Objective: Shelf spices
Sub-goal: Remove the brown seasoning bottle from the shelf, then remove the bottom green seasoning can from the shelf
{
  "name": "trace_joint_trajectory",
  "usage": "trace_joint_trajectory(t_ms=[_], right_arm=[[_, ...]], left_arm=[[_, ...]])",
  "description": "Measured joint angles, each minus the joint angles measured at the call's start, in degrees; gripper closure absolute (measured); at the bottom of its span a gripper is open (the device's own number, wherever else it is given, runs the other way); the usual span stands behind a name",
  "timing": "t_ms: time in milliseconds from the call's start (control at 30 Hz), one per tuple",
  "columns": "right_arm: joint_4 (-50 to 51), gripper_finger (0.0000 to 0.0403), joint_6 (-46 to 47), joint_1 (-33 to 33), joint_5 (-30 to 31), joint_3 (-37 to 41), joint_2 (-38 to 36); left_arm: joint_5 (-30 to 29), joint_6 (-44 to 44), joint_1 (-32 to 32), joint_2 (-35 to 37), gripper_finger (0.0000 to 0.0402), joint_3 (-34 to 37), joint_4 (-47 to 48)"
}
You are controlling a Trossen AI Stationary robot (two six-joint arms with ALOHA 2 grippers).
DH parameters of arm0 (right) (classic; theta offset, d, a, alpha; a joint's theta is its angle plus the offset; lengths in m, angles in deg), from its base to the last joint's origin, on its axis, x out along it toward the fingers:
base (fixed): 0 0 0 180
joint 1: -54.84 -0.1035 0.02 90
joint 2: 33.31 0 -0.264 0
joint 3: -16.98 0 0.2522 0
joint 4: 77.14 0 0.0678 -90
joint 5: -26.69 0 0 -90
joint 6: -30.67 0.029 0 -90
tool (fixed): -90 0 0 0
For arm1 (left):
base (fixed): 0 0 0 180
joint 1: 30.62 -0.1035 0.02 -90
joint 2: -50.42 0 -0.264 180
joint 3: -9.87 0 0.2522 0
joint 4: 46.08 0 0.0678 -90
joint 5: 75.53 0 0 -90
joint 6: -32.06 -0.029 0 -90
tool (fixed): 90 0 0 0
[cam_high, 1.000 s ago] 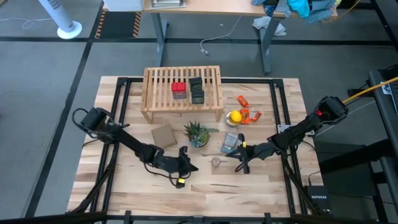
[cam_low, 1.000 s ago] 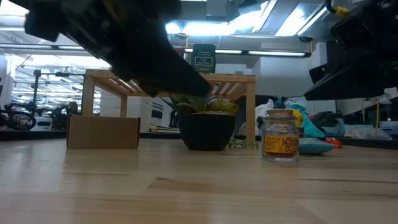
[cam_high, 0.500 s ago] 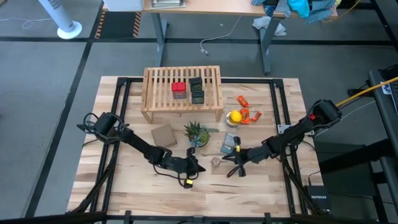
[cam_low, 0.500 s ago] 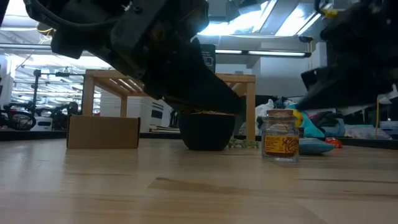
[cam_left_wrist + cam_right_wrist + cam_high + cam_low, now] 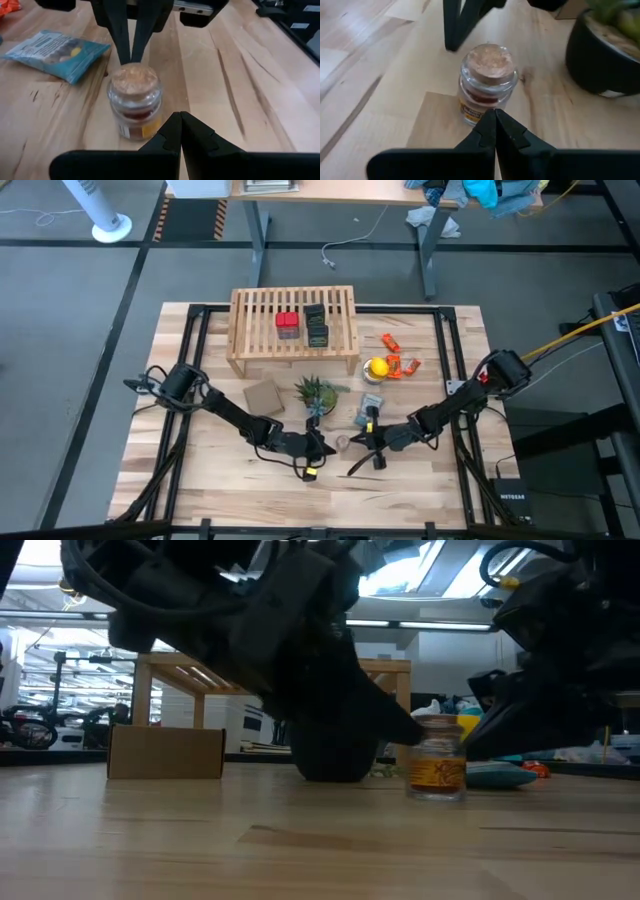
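The small round glass jar with a cork lid (image 5: 343, 443) stands upright on the table, near the middle. My left gripper (image 5: 325, 447) is shut at its left side. My right gripper (image 5: 358, 444) is shut at its right side, so the two point at each other across the jar (image 5: 437, 765). A red tin (image 5: 287, 323) and a dark tin (image 5: 316, 325) stand on the slatted top of the light-wood shelf (image 5: 260, 320) at the far side. My left gripper has its shut fingertips (image 5: 180, 120) against the jar's side high up, slanting down from the table's left. The jar stands on the table. My right gripper has its shut fingertips (image 5: 495, 114) at the jar's upper side, slanting down from the right.
A potted plant (image 5: 317, 395) stands just beyond the jar, with a blue packet (image 5: 370, 410) to its right and a flat cardboard square (image 5: 264, 396) to its left. Yellow and orange items (image 5: 385, 365) lie farther back right. Bare wood lies toward the near edge.
Both arms have come down and inward toward the jar, the left from the table's left and the right from its right, until their shut tips reach it. The jar has slid a little toward the table's left and stays upright.
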Motion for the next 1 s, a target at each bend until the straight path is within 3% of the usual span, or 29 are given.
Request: trace_joint_trajectory(t_ms=[333,633,1000], right_arm=[[0.1,0.0402,1.8,-0.1,-2.7,-2.9,3.1],[0.1,0.0403,2.6,-0.5,-5.3,-5.9,6.4],[0.1,0.0403,2.7,-3.2,-0.8,-7.1,7.3]], left_arm=[[-1.0,0.0,0.0,-0.8,0.0402,-0.7,0.7],[-6.9,0.7,0.0,-0.8,0.0402,-0.7,6.4],[-15.4,1.9,1.7,-0.8,0.0401,-0.7,11.1]])
